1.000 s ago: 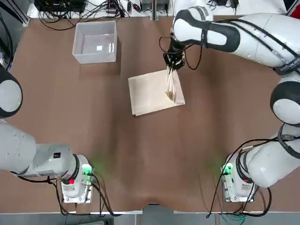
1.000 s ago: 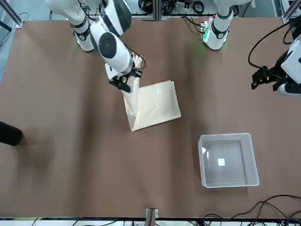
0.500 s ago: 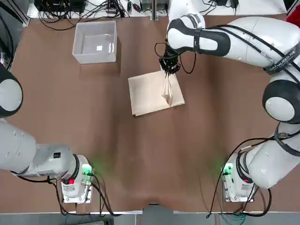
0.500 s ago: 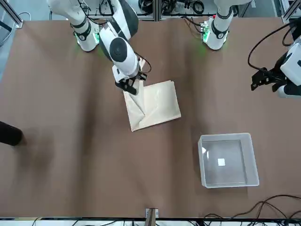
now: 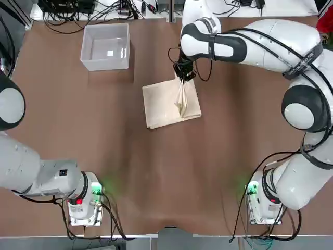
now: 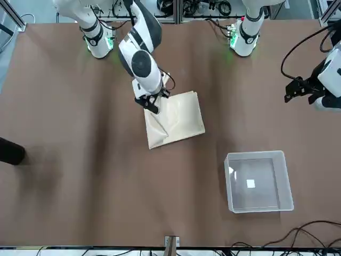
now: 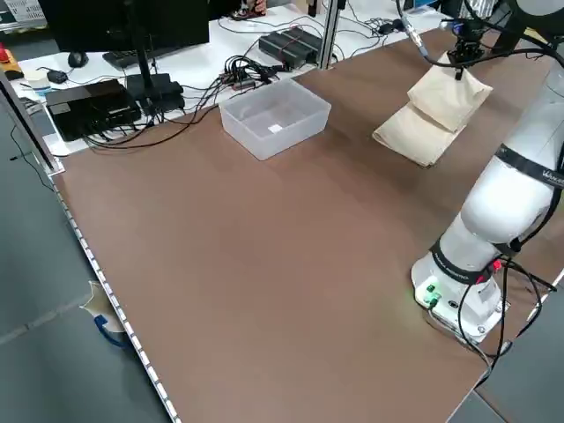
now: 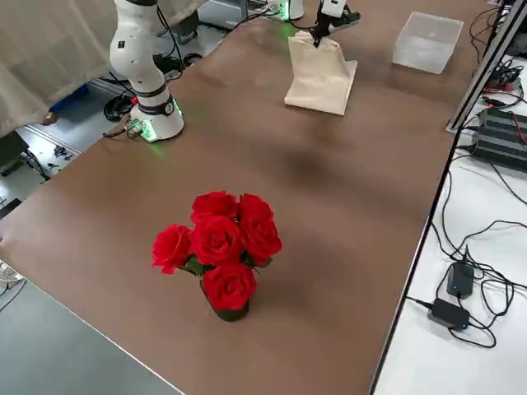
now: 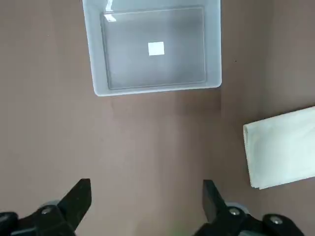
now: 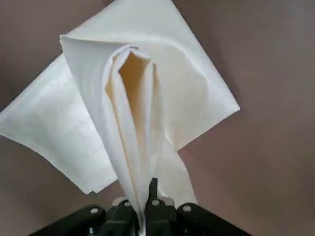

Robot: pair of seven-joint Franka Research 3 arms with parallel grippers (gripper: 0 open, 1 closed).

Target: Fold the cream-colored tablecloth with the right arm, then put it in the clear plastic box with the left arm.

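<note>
Cloth point(image 5: 160, 110) on bench, right pincer point(image 5: 182, 79) clamped on its raised flap at the far edge, nearer than wide-spread left pincer point(image 9: 147, 182); body lies nearward and left, long axis unclear, flap dragged further left than a second ago.

Our tablecloth point(image 5: 158, 107): cream cloth, soft, matt, with a faint sheen along its folds. Our square bin point(image 6: 259, 182): translucent plastic, smooth, lightly glossy. Our table point(image 6: 106, 186): brown covering, smooth, dull satin. Our arm casings point(image 5: 294, 182): white, smooth, with a low gloss. Our right pincer point(image 10: 142, 206): matt black, with shiny metal-looking screw heads.
</note>
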